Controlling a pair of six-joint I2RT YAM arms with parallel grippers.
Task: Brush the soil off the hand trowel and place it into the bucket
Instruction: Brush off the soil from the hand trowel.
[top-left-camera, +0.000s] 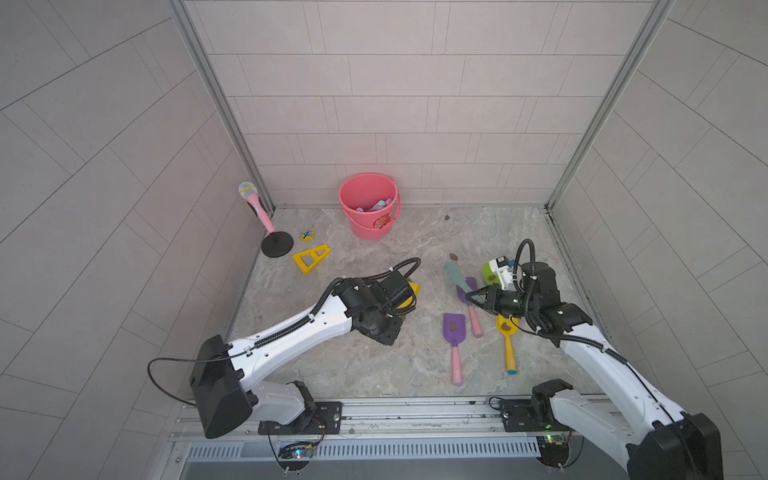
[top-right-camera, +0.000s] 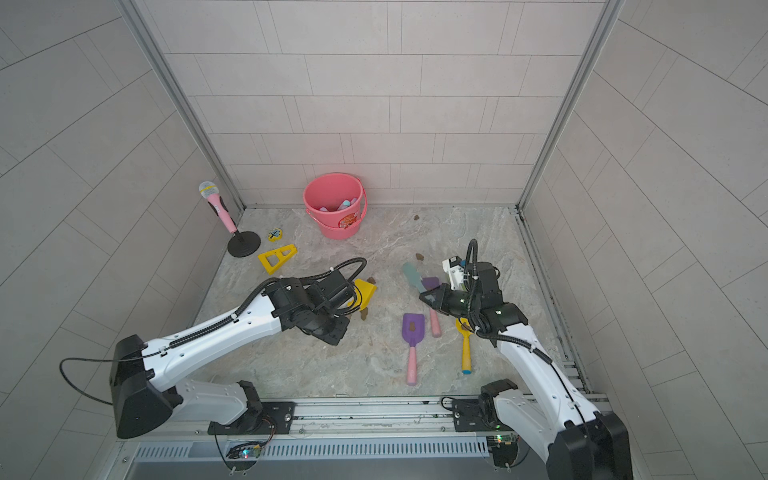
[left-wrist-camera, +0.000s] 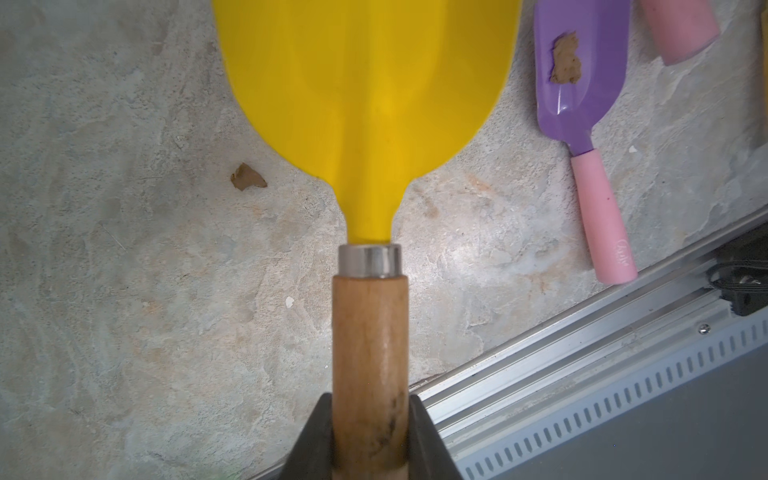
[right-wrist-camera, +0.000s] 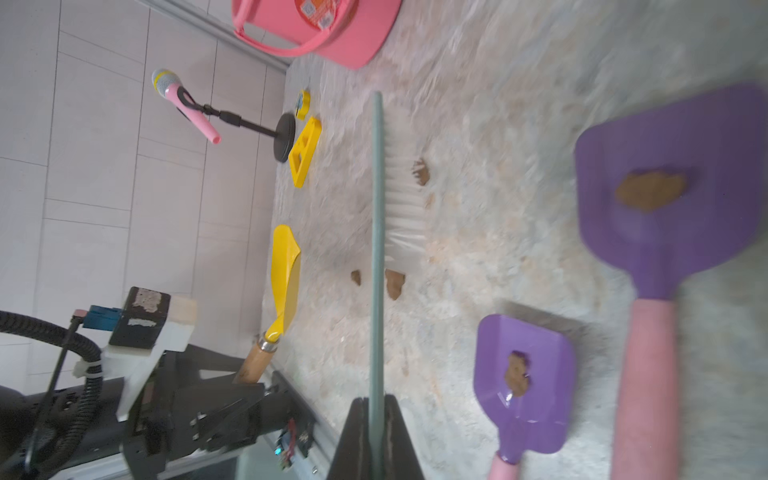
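Gripping the yellow trowel (left-wrist-camera: 365, 83) by its wood handle, the left gripper (left-wrist-camera: 369, 415) is clamped tight, and the right gripper (right-wrist-camera: 376, 415) pinches the brush (right-wrist-camera: 401, 199). A soiled purple trowel (top-left-camera: 448, 334) lies close by, with loose soil (right-wrist-camera: 394, 283) further out. Risk: the blade clips the far bucket (top-left-camera: 370, 230) rim and tips it. Path looks open.

Far-left corner of my table (top-left-camera: 374, 365): pink toy mic (top-left-camera: 254, 204) w/ grey head & yellow band, tilted in a clip on a black stand (top-left-camera: 277, 244) w/ round base. Just beside the base, twd the middle, a small yellow tile (top-left-camera: 307, 235) w/ a blue pic lies flat. Nearer me, also just by the base, a yellow triangular frame (top-left-camera: 311, 258) w/ two cut-outs lies flat. Pale tiled walls (top-left-camera: 395, 104) on three sides. A metal rail (top-left-camera: 415, 409) & slotted vent strip (top-left-camera: 374, 451) run along my edge.
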